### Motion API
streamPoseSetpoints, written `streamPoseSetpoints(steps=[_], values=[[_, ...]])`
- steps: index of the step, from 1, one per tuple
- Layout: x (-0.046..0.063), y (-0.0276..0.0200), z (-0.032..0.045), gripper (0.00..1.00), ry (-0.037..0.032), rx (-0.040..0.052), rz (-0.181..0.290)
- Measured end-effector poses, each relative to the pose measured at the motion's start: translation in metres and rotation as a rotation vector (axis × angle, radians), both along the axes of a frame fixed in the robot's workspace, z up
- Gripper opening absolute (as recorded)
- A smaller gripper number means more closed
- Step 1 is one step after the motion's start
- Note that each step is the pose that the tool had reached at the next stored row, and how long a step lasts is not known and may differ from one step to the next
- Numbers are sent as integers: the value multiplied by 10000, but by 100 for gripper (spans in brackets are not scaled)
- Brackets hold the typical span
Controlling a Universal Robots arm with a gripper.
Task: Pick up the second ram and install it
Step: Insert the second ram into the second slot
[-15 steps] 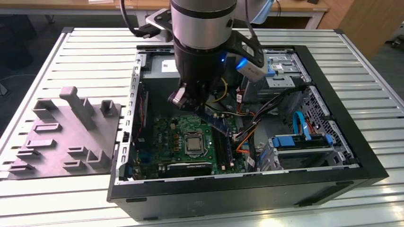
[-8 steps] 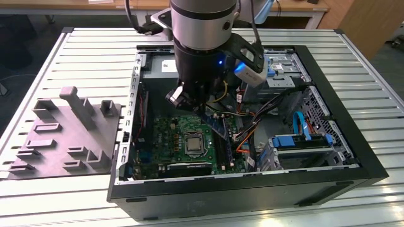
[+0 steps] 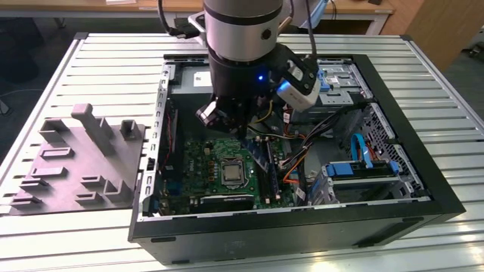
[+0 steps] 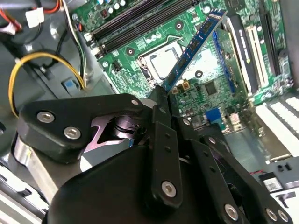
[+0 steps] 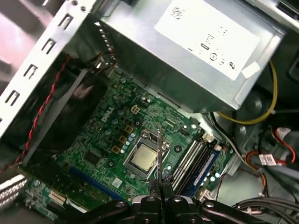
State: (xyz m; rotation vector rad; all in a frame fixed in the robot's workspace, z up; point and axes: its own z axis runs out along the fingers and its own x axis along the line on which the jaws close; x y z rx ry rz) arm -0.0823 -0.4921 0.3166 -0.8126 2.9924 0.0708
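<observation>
pincer (image 4: 161, 95) clamped on the second ram (image 4: 194, 44), tilted above the motherboard (image 4: 120, 77), inside computer case (image 3: 302, 229)

- A worktable (image 3: 113, 62) of silvery ribbed metal slats spans most of the exterior view.
- Behind it stands a wooden-topped desk (image 3: 76, 7) on a white frame (image 3: 363, 24).
- A brown wooden panel (image 3: 438, 28) stands at the exterior view's right.
- Grey floor (image 3: 470, 76) shows below that panel.
- The light is even.

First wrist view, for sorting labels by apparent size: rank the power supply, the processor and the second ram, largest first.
1. power supply
2. processor
3. second ram, edge-on, a thin sliver
</observation>
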Motion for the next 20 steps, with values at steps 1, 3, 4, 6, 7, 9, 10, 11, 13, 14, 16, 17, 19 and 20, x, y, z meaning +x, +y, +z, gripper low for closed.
streamPoseSetpoints(steps=[1,3,4,6,7,9,10,11,13,14,16,17,19,20], values=[[0,0,-2,13,0,0,-179],[0,0,-6,13,-1,1,-538],[0,0,-8,13,0,0,-720],[0,0,-12,13,0,0,-1085],[0,0,-14,13,0,0,-1264],[0,0,-18,13,0,0,-1641],[0,0,-20,13,0,1,-1819],[0,0,-22,13,0,0,-2000],[0,0,-26,13,0,1,-2360],[0,0,-28,13,0,0,-2540],[0,0,-33,13,0,1,-2916],[0,0,-35,13,0,0,-3094],[0,0,-39,13,0,0,-3454],[0,0,-41,13,0,0,-3634]])
